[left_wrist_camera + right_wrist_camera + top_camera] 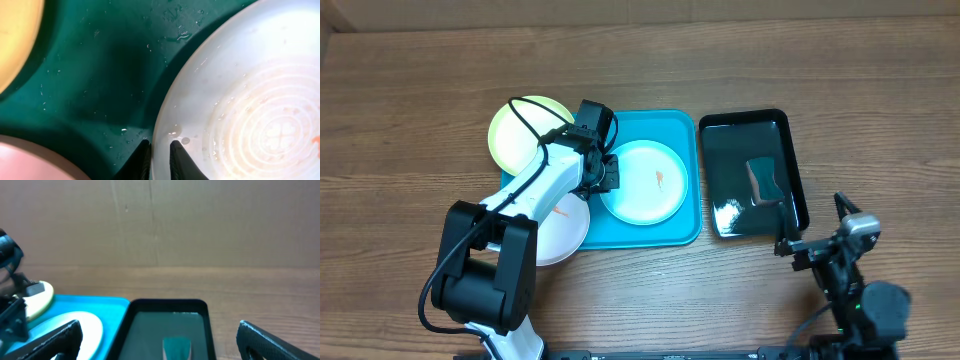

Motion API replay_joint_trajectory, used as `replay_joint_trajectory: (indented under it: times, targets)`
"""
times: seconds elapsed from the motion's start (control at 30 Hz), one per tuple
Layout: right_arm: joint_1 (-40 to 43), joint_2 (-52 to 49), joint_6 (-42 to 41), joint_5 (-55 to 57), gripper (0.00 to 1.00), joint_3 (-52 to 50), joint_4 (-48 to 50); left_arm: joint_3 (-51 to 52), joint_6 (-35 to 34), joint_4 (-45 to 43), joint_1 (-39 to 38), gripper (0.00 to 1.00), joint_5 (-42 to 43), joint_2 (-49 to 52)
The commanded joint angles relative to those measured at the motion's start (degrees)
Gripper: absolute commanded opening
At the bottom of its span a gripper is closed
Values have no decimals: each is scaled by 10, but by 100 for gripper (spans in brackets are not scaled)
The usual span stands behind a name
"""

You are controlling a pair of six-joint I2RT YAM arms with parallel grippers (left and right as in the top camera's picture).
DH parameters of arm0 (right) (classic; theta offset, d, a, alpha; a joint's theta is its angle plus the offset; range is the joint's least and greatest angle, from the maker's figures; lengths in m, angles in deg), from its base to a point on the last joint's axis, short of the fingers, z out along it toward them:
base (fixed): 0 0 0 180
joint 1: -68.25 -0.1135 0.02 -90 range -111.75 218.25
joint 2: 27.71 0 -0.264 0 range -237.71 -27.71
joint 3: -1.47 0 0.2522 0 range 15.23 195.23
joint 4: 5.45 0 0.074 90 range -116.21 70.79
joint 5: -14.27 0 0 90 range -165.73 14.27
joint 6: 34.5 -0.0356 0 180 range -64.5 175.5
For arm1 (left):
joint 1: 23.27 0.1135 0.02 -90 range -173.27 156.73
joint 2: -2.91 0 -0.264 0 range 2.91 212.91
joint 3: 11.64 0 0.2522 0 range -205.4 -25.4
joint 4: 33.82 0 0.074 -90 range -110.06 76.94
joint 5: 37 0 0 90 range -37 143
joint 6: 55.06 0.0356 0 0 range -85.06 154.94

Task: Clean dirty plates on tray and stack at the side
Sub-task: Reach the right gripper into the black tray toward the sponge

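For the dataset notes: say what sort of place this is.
Probably a robot test bench, not a kitchen: a wooden table, a cardboard-like wall behind it, and a smeared plate on a blue tray.

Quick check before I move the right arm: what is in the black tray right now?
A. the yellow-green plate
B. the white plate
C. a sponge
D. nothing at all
C: a small teal sponge lies alone on the glossy floor of the black tray.
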Motion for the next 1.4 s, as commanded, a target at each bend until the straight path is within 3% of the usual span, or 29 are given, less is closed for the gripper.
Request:
replay_joint_trajectory:
  times: [0.0,0.27,0.43,0.47,0.53,0.57,0.8,0.93,1.17,1.37]
  targets:
    - [1,-100,-18,-12,100,152,-53,-11,-21,-4,-3,17,10,9]
    - [1,-412,-19,-26,100,507,-361,-10,-34,-2,-3,20,10,9]
    - [1,-541,-18,-78,100,628,-482,-6,-34,-2,-3,19,10,9]
    - [1,-556,-19,-79,99,631,-488,-5,-36,-2,-3,19,10,9]
    - [1,-587,-19,-78,84,630,-495,-3,-45,-2,-3,18,10,9]
    - [1,-605,-19,-78,83,629,-501,-2,-45,-3,-3,17,10,9]
    - [-14,-721,-19,-70,84,629,-518,4,-47,-8,-3,17,6,9]
    - [-37,-779,-19,0,85,629,-520,7,-49,-7,-3,18,6,9]
    - [-49,-864,-47,83,74,629,-507,7,-48,-7,-3,20,9,9]
    - [-49,-912,-46,94,70,621,-475,7,-48,-7,-3,20,8,9]
